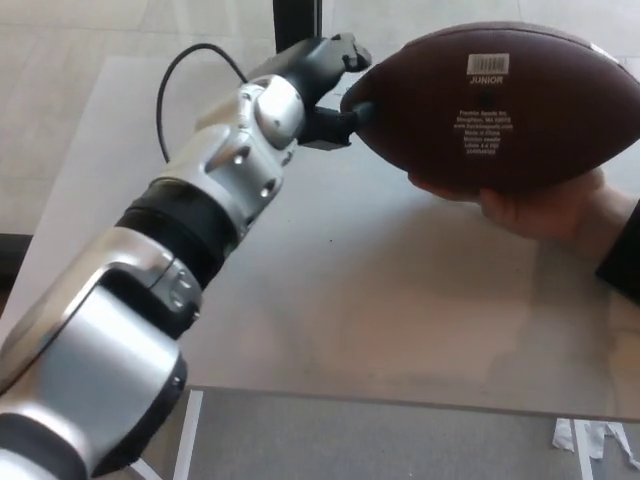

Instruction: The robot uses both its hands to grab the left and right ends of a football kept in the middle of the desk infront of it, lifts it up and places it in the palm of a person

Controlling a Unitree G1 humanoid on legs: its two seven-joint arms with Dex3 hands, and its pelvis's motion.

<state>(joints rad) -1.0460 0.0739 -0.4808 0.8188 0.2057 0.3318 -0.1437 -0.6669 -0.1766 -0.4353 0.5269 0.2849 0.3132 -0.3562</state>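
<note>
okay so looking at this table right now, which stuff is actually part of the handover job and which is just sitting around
Part of the job:
- football, resting on the person's hand
- person's hand, under the ball
- left hand, at the ball's left end
- desk

Just lying about:
- black post behind the desk
- white scraps on the floor
</note>
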